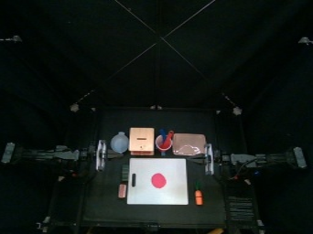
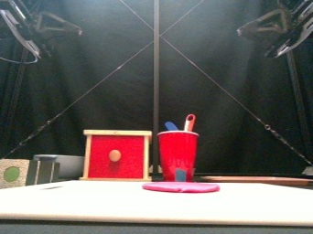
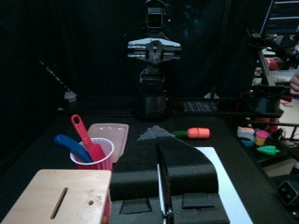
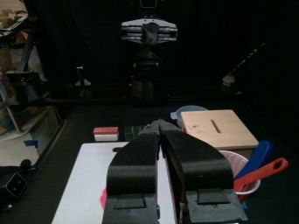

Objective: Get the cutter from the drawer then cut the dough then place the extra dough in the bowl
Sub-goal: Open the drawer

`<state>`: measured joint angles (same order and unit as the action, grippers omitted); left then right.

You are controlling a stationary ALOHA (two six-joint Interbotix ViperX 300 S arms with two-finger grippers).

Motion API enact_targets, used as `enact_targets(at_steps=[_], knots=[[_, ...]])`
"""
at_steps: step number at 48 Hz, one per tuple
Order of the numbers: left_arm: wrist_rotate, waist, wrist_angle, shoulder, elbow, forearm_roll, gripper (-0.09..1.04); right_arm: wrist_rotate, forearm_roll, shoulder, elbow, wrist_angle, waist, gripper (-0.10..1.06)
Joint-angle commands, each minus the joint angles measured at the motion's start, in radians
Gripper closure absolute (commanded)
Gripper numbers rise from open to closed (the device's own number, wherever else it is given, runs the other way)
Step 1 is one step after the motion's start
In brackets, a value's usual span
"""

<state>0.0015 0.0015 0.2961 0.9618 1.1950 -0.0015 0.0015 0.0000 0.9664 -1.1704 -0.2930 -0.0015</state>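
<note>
A red dough disc lies flat on the white cutting board at the table's front. Behind the board stands the pale wooden box. Its red drawer front sits flush, and no cutter shows in any view. The blue-grey bowl is left of the box. My left gripper hovers at the board's left rear corner, my right gripper at its right rear corner. Both hang high above the table, with jaws shut and nothing held.
Right of the box, a red cup holds a blue and a red toy knife. A pink tray lies beyond it. A small reddish toy lies left of the board and an orange one at its front right corner.
</note>
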Motion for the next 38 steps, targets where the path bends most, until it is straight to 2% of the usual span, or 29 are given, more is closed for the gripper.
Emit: enact_targets(at_steps=[1, 5, 13, 18, 25, 31, 38], knots=[[-0.006, -0.005, -0.003, -0.021, -0.040, -0.015, 0.93, -0.009, -0.008, -0.037, 0.015, -0.005, -0.018, 0.94], [-0.008, -0.005, 0.003, -0.029, -0.040, -0.041, 0.93, -0.009, -0.018, -0.077, 0.032, -0.005, -0.041, 0.94], [-0.008, -0.005, 0.064, -0.080, -0.035, -0.115, 0.93, -0.009, -0.051, -0.213, 0.121, -0.011, -0.120, 0.94], [-0.009, -0.006, 0.170, -0.156, -0.034, -0.207, 0.93, 0.002, -0.075, -0.327, 0.218, -0.011, -0.184, 0.94], [-0.011, -0.009, 0.279, -0.250, -0.025, -0.370, 0.93, 0.003, -0.083, -0.482, 0.348, -0.009, -0.253, 0.94], [-0.017, -0.037, 0.327, -0.302, -0.017, -0.534, 0.93, 0.000, -0.084, -0.609, 0.454, -0.011, -0.276, 0.94], [-0.043, -0.069, 0.350, -0.341, -0.006, -0.721, 0.93, 0.002, -0.089, -0.776, 0.581, -0.003, -0.282, 0.94]])
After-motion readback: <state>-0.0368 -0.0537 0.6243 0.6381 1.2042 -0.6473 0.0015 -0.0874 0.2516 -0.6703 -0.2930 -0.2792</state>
